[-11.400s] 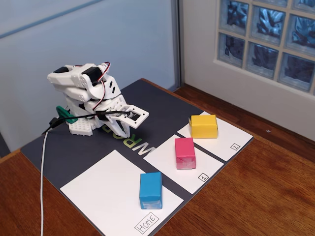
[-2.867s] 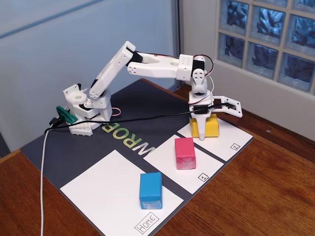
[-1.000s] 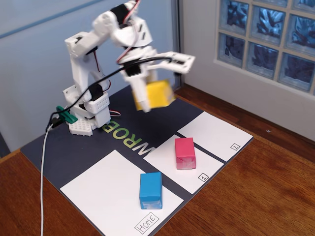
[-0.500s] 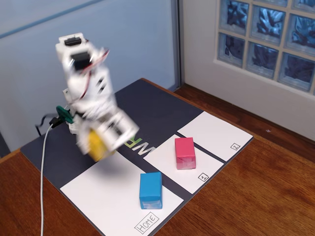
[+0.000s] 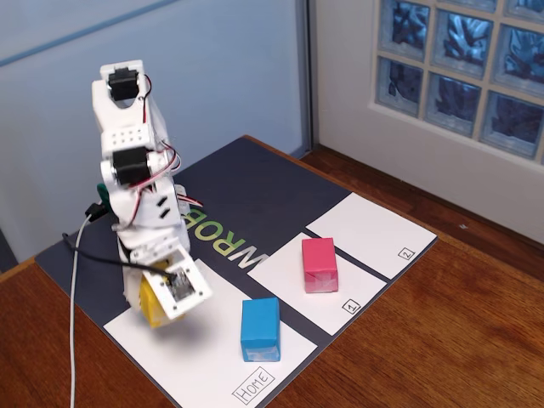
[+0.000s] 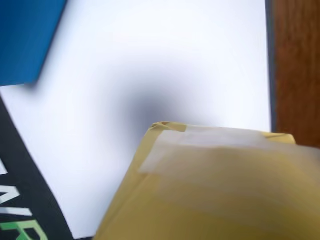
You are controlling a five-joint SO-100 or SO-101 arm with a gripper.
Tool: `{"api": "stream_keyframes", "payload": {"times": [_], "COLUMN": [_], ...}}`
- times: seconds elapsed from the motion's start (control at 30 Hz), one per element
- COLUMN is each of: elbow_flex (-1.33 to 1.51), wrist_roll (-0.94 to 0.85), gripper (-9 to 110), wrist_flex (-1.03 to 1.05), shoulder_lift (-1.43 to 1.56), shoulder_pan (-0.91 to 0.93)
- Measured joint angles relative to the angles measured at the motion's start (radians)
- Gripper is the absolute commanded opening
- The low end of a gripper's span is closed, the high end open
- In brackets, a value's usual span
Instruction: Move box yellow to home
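The yellow box (image 5: 150, 303) sits between the jaws of my gripper (image 5: 161, 313), over the left part of the large white Home sheet (image 5: 204, 361). The gripper is shut on it. In the wrist view the yellow box (image 6: 215, 190) fills the lower right, with clear tape on its top edge. It casts a soft shadow on the Home sheet (image 6: 165, 55) below, so it looks held slightly above the paper. My fingers do not show in the wrist view.
A blue block (image 5: 259, 328) stands on the Home sheet near its label and shows at the top left of the wrist view (image 6: 25, 40). A pink block (image 5: 319, 264) stands on sheet "1" (image 5: 361, 287). Sheet "2" (image 5: 370, 231) lies beyond. A dark mat (image 5: 255, 191) lies under the sheets on the wooden table (image 5: 450, 340).
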Motion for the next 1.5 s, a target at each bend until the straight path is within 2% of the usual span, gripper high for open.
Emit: {"api": "stream_keyframes", "payload": {"times": [0.3,0.5,0.63,0.8,1.27,1.5], "elbow_flex": [0.037,0.040,0.040,0.040,0.043,0.043], "wrist_roll": [0.000,0.000,0.009,0.015,0.015,0.025], "gripper": [0,1,13,21,36,37], "wrist_flex": [-0.199,-0.227,-0.227,-0.229,-0.195,-0.190], "shoulder_lift": [-0.149,-0.179,-0.179,-0.179,-0.143,-0.117], "shoulder_pan": [0.023,0.034,0.034,0.032,0.002,-0.002]}}
